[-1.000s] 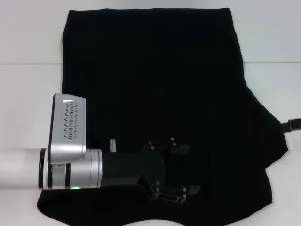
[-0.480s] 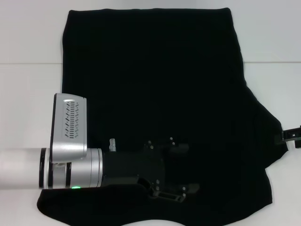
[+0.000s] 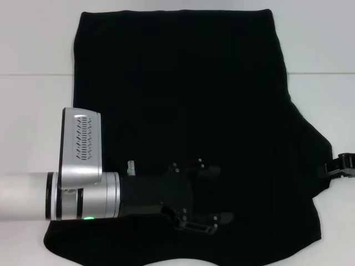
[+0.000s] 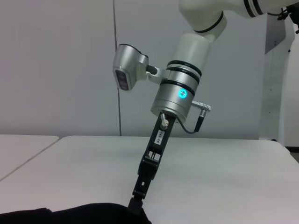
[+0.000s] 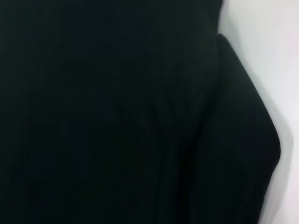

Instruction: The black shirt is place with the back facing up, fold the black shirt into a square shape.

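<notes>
Across the white counter (image 3: 33, 111) the black shirt (image 3: 188, 100) is spread, left side already folded inward. Left claw (image 3: 213, 197) is held over the lower middle; right claw (image 3: 339, 166) is set at the right sleeve edge. Left claw is open; right claw is partly open and closing. Right side unfolded.
</notes>
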